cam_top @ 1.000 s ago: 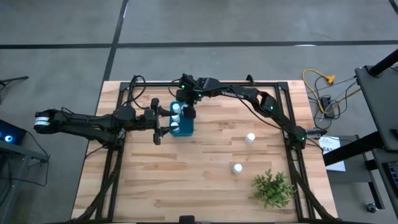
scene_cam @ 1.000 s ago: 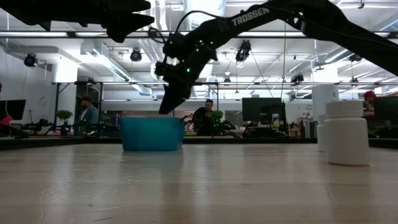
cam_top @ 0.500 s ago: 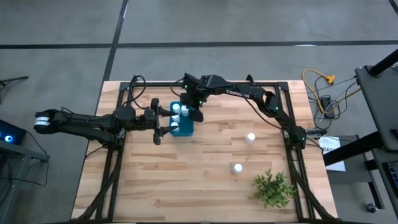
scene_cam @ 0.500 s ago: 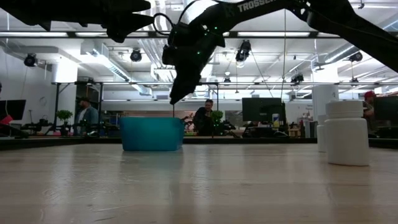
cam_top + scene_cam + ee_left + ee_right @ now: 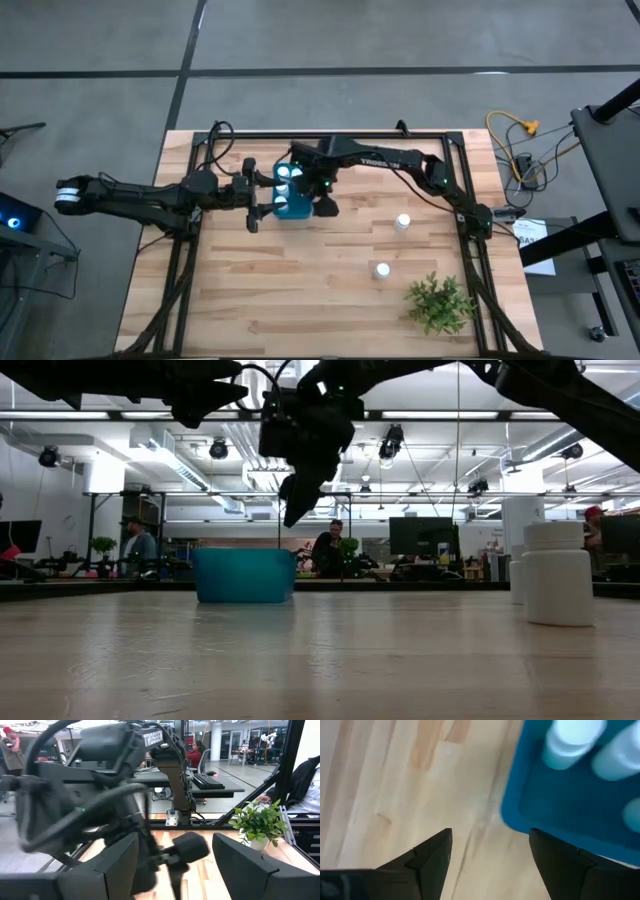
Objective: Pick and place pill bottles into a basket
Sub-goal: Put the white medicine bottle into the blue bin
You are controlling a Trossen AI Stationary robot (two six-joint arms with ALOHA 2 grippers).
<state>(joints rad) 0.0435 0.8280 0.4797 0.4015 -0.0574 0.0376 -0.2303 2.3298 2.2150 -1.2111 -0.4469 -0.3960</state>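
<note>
Pale plank table (image 5: 300,290), smooth and butcher-block. The rounded blue plastic basket (image 5: 292,205) sits toward 11 o'clock, white-capped cylindrical pill bottles (image 5: 289,175) inside — two more (image 5: 402,222) stand at 3 o'clock. Right gripper (image 5: 327,205) hovers beside it, fingers spread, empty; left gripper (image 5: 262,195) — also spread — waits opposite.

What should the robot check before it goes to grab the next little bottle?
1. Right hand has nothing in it: ok, its fingers are apart over bare wood beside the basket.
2. Bottles left to fetch: ok, two stand on the table, one farther back and one near the plant.
3. Both of those standing up: ok, their round caps face up in the high view.
4. Room left in the basket: ok, the right wrist view shows bare blue floor beside the bottles inside.
5. Left hand out of the way: ok, it sits on the basket's other side, open.
6. How many bottles are inside: cannot tell, the right arm covers part of it.
</note>
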